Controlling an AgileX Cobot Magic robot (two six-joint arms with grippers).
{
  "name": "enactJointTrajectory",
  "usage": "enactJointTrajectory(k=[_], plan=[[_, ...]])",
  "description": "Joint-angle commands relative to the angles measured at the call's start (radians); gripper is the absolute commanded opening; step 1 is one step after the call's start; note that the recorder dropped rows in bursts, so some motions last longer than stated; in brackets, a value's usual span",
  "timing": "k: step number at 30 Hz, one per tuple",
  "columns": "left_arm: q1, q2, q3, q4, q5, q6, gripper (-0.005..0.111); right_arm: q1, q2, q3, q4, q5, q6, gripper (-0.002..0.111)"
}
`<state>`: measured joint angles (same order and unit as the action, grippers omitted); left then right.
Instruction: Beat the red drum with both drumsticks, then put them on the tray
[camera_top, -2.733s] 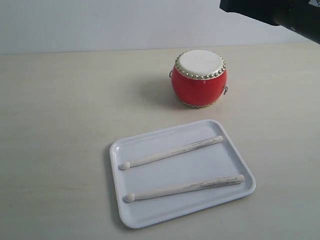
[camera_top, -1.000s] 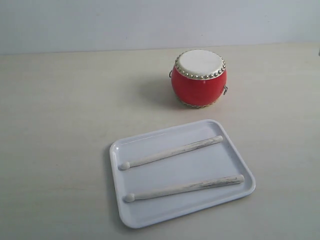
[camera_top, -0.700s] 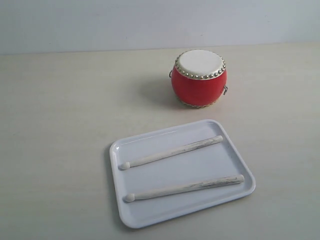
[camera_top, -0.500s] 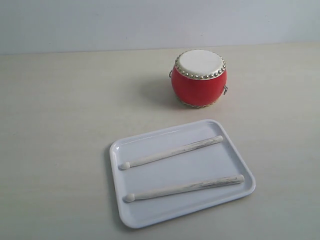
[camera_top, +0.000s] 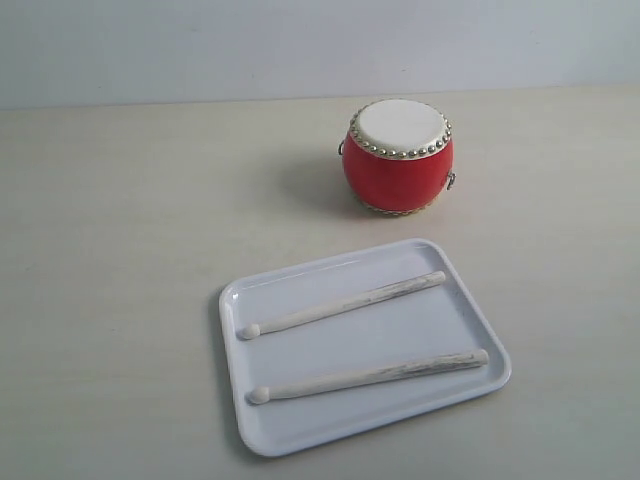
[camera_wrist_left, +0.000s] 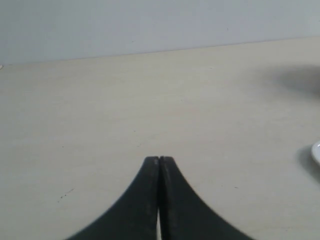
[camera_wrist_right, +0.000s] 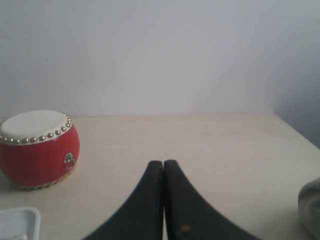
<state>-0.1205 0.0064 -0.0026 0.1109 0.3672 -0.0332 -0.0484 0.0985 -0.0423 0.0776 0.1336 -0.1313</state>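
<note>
The red drum with its cream top stands upright behind the white tray. Both drumsticks lie side by side in the tray, one farther back and one nearer the front, rounded tips toward the left. Neither arm shows in the exterior view. My left gripper is shut and empty over bare table, with a sliver of the tray at the frame's edge. My right gripper is shut and empty, apart from the drum and a tray corner.
The pale wooden table runs back to a plain white wall. A grey object shows at the edge of the right wrist view.
A dark arm part that showed at the top right of the exterior view 2.7 s ago has left the frame. Drum, tray and drumsticks have not moved.
</note>
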Motion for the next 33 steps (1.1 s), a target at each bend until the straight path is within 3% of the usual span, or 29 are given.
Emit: enactJointTrajectory(k=[1,4,15,33], plan=[[0.001,-0.006,0.003,0.001,-0.011,-0.001,0.0,-0.006,-0.078,0.005,-0.023,0.123,0.004,0.0],[0.001,-0.006,0.003,0.001,-0.011,-0.001,0.0,-0.006,-0.098,0.009,-0.052,0.206,0.006,0.0],[0.001,-0.006,0.003,0.001,-0.011,-0.001,0.0,-0.006,-0.098,0.042,-0.053,0.181,0.108,0.0],[0.001,-0.006,0.003,0.001,-0.011,-0.001,0.0,-0.006,-0.098,0.042,-0.051,0.179,0.108,0.0]])
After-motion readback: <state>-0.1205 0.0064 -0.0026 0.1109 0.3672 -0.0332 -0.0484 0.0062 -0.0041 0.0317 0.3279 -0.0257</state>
